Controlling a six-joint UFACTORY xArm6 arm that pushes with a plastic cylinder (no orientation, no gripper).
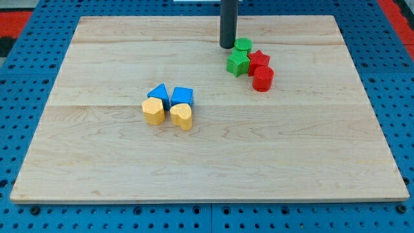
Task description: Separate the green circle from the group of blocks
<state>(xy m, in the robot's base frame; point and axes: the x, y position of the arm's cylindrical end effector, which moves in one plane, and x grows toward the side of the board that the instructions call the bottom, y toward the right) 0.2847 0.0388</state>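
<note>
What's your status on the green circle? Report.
My tip at the green circle's left edge. Circle packed against green star and red star; red cylinder beyond. Not separated yet.

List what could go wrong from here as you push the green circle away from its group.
1. My tip sits at the view's left of the green circular block, which touches the green star-shaped block and the red star-shaped block; a push could drag those along.
2. Pushing toward the view's top could run the circle off the wooden board, whose edge is close.
3. The round block may slip sideways off my tip.
</note>
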